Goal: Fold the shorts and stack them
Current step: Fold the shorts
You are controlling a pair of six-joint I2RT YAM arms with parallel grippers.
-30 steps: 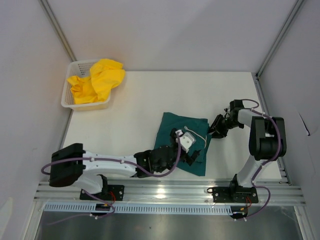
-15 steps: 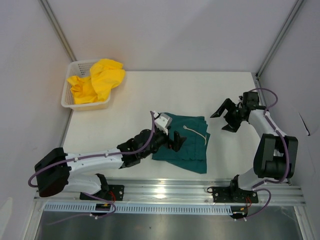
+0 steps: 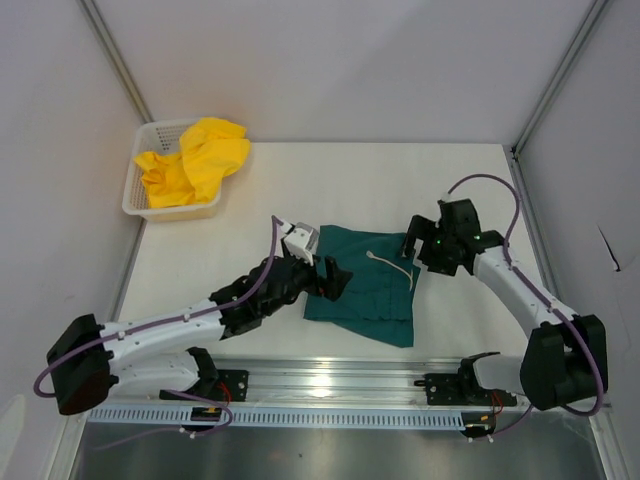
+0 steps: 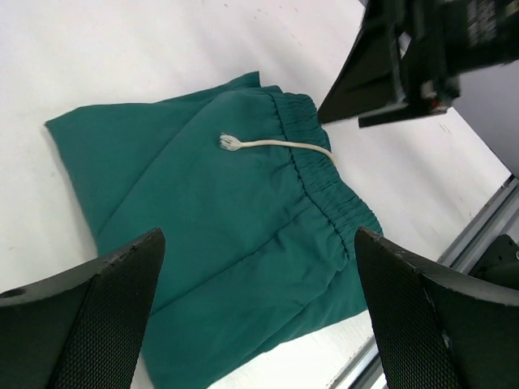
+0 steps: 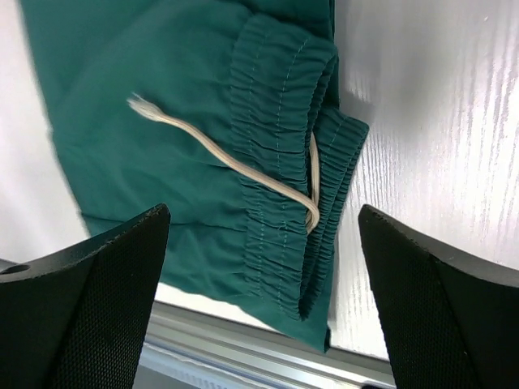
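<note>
The dark teal-green shorts (image 3: 365, 288) lie folded flat on the white table, near the front middle. Their white drawstring (image 3: 392, 266) trails across the top. My left gripper (image 3: 331, 277) hovers open over the fold's left edge, and the cloth (image 4: 211, 211) shows between its fingers untouched. At the elastic waistband on the right side, my right gripper (image 3: 417, 249) stands open over the cloth (image 5: 162, 105) and the drawstring (image 5: 227, 162), holding nothing. The yellow shorts (image 3: 203, 158) are bunched in a white mesh basket (image 3: 137, 193) at the back left, spilling over its rim.
The aluminium rail (image 3: 330, 380) carrying the arm bases runs along the near edge, just below the folded shorts. Grey walls and slanted frame posts (image 3: 555, 85) close in the table on the left, back and right.
My left arm has pulled back leftward to the teal shorts' left edge, still open. My right arm has swung out and back in to the waistband, and its jaws have opened wide.
</note>
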